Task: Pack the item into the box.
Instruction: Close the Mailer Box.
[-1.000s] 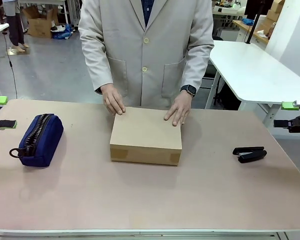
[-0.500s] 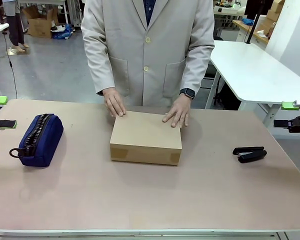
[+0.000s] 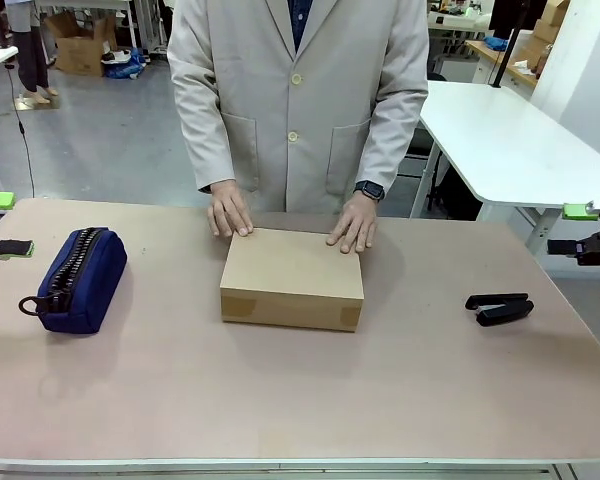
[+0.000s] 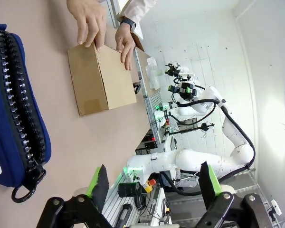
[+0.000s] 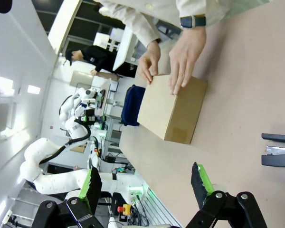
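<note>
The brown cardboard box (image 3: 292,275) lies shut in the middle of the table, its lid flat. A person in a pale coat rests both hands (image 3: 228,212) on its far edge. The yellow utility knife is out of view. At the table's left edge my left gripper (image 3: 2,224) stands open with nothing between its fingers, far from the box (image 4: 102,78). My right gripper (image 3: 585,230) hangs open and empty off the table's right edge. In the wrist views both the left gripper (image 4: 154,183) and the right gripper (image 5: 146,183) have their green pads wide apart, with the box (image 5: 173,107) in the distance.
A navy zip pouch (image 3: 80,278) lies at the left of the table, close to the left gripper. A black stapler (image 3: 500,307) sits at the right. The table's front half is bare. A white table (image 3: 510,140) stands behind at the right.
The person's hands are still at the box's far edge. Neither arm has moved.
</note>
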